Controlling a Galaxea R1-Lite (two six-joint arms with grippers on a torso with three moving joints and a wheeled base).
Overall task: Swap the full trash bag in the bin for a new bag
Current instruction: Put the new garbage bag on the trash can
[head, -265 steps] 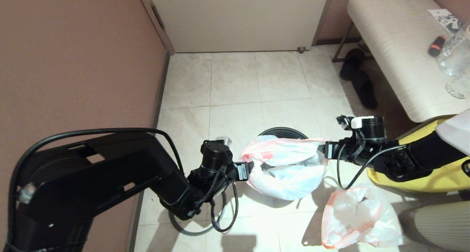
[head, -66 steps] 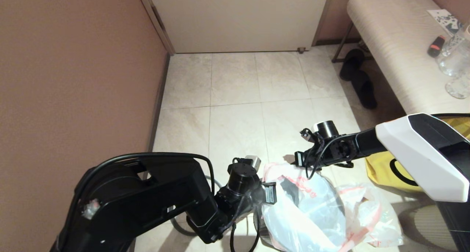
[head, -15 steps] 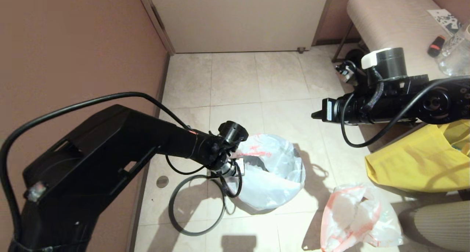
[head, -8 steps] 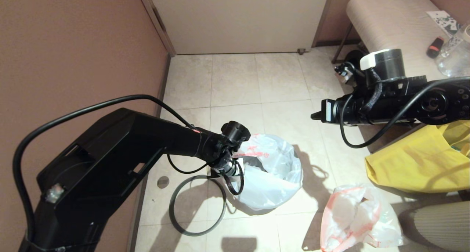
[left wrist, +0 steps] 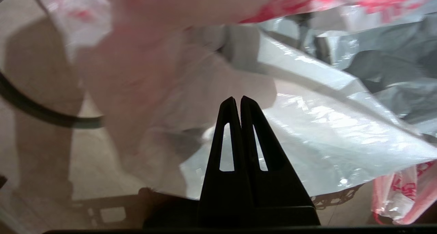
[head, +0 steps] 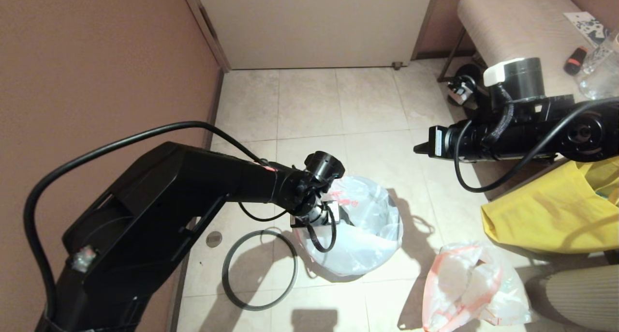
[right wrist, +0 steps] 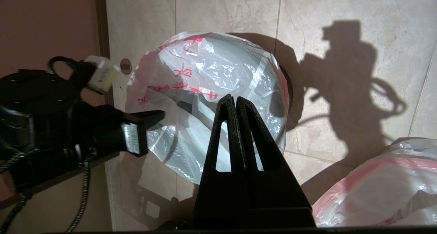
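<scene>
The new bag (head: 367, 235), thin white plastic with a pink hem and red print, is draped over the bin on the floor. Only a dark sliver of the bin (right wrist: 289, 90) shows past the plastic. My left gripper (head: 338, 212) is shut, and its tips (left wrist: 237, 98) point into the bag's left side; nothing shows between the fingers. The grey hoop (head: 224, 274) lies flat on the tiles left of the bin. The full trash bag (head: 476, 288) sits lumpy on the floor to the right. My right gripper (head: 417, 149) hovers high above, shut and empty (right wrist: 236, 97).
A yellow tote (head: 546, 216) lies at the right, beside a pale table (head: 512, 27) with glassware (head: 595, 75). The brown wall (head: 96, 80) runs close along the left and a door (head: 314, 22) stands at the back. A floor drain (head: 214, 239) sits near the hoop.
My left gripper has stayed at the bag's left edge. The right arm has risen.
</scene>
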